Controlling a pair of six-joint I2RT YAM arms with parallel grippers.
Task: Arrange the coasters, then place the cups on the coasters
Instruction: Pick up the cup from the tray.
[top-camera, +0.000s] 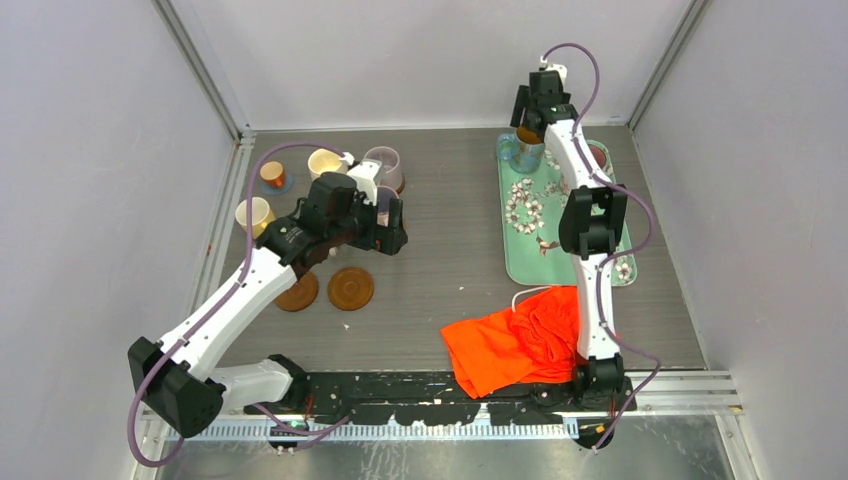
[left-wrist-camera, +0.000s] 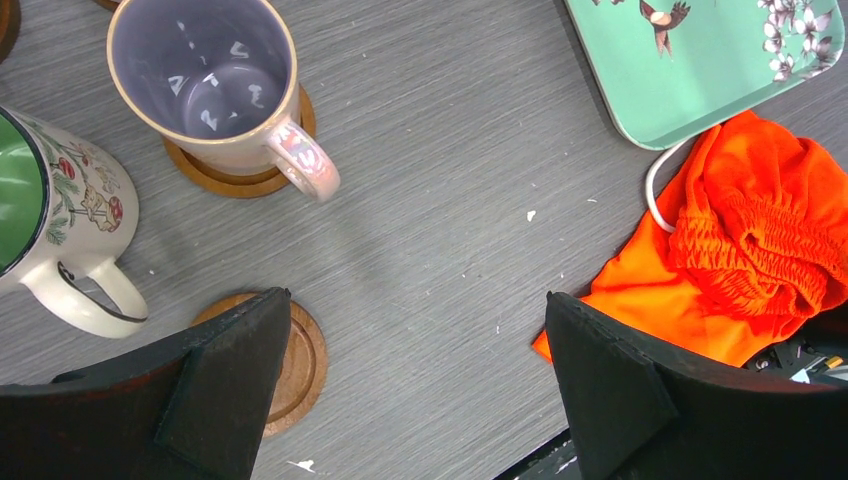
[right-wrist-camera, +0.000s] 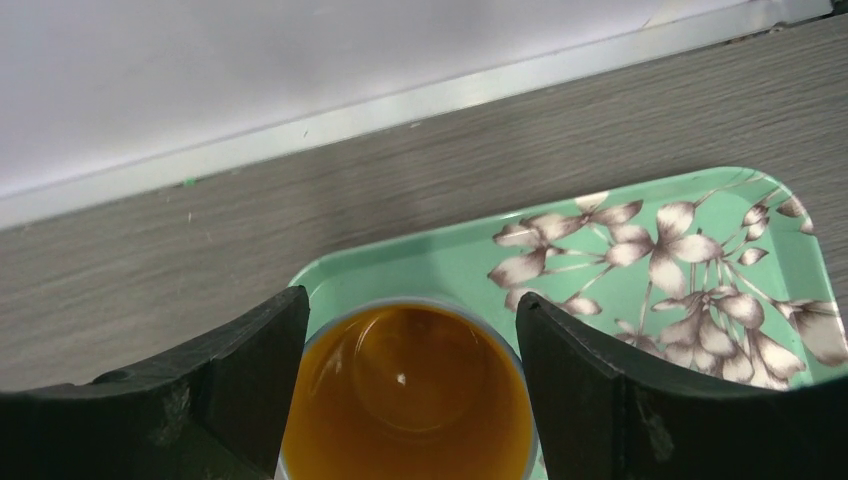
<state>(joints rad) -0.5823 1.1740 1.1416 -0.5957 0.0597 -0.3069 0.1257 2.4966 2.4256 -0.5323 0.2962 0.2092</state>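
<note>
Now, right claw (right-wrist-camera: 410, 305): clamped on blue cup (right-wrist-camera: 405, 400), lower centre.
Left claw (left-wrist-camera: 418, 300): apart, empty.
Risk: shallow rim grip, cup slips onto tray (right-wrist-camera: 700, 300).

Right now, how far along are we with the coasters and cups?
Done: lilac mug sits on a wooden coaster; tiny orange cup on the blue coaster. In hand: right gripper straddles the blue mug on the tray, grip unconfirmed. To do: two bare coasters await cups.
</note>
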